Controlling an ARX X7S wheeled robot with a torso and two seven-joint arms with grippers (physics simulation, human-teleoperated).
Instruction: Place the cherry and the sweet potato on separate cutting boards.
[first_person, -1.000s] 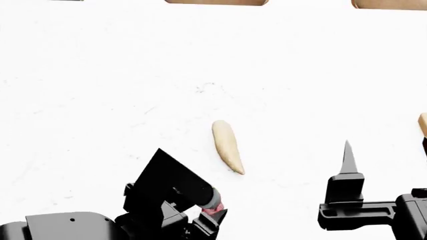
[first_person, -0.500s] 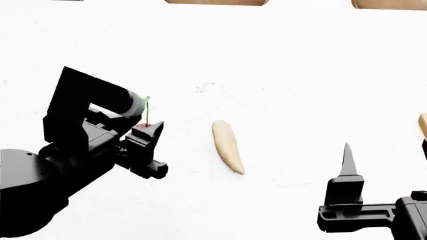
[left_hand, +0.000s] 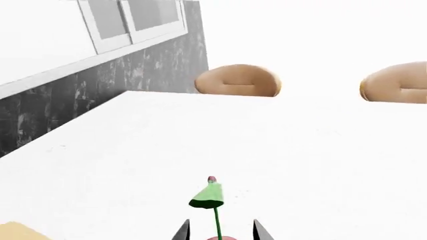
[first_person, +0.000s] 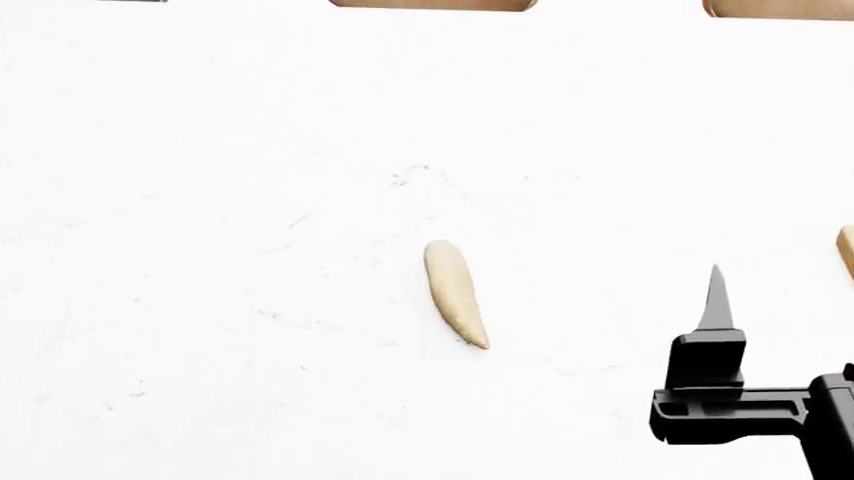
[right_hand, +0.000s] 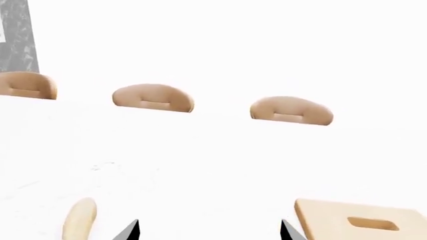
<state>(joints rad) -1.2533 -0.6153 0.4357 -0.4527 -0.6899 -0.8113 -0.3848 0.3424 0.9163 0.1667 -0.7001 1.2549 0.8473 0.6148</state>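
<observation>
From the left wrist view, a wide stretch of white table (left_hand: 267, 150) is being shown running to its far edge, where two chair backs (left_hand: 237, 81) are standing. The left gripper (left_hand: 219, 234) is being kept narrow around the cherry (left_hand: 220, 238), whose green stem is rising between the finger tips.

In the head view, the sweet potato (first_person: 455, 291) is lying alone mid-table, with bare surface on every side. The right gripper (first_person: 721, 400) is being held near the lower right.

From the right wrist view, its tips are being held wide apart, gripping nothing, between the sweet potato and a cutting board (right_hand: 333, 215).
</observation>
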